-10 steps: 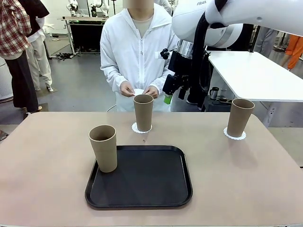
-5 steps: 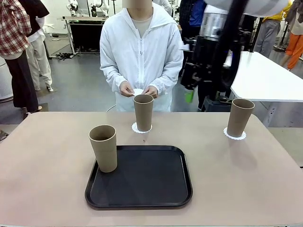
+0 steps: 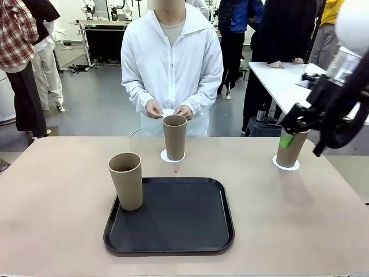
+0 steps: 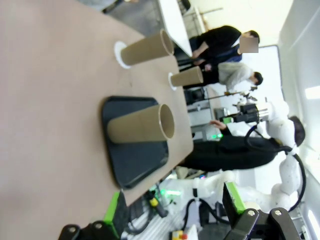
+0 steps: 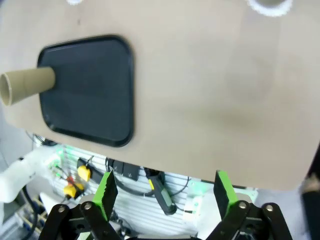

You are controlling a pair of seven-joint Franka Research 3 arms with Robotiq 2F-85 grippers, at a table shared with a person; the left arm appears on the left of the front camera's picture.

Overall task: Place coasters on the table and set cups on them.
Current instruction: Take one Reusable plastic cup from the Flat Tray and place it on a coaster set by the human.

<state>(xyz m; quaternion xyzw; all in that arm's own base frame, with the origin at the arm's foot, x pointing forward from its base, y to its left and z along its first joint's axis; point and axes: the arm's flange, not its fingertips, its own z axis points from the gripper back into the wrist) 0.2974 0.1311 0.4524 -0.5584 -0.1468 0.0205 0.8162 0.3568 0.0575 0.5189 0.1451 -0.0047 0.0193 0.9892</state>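
Right hand point(image 5: 162, 192), spread and empty, has swung from centre to 3 o'clock, beside a cup point(image 3: 290, 156) on its coaster point(image 3: 279, 165). Second cup point(image 3: 174, 137) likewise at 12 o'clock on the counter point(image 3: 57, 190); third cup point(image 3: 125, 180), on the tray point(image 3: 173, 213), lacks one. Left hand point(image 4: 172, 210) spread.

Bright even light, soft shadows
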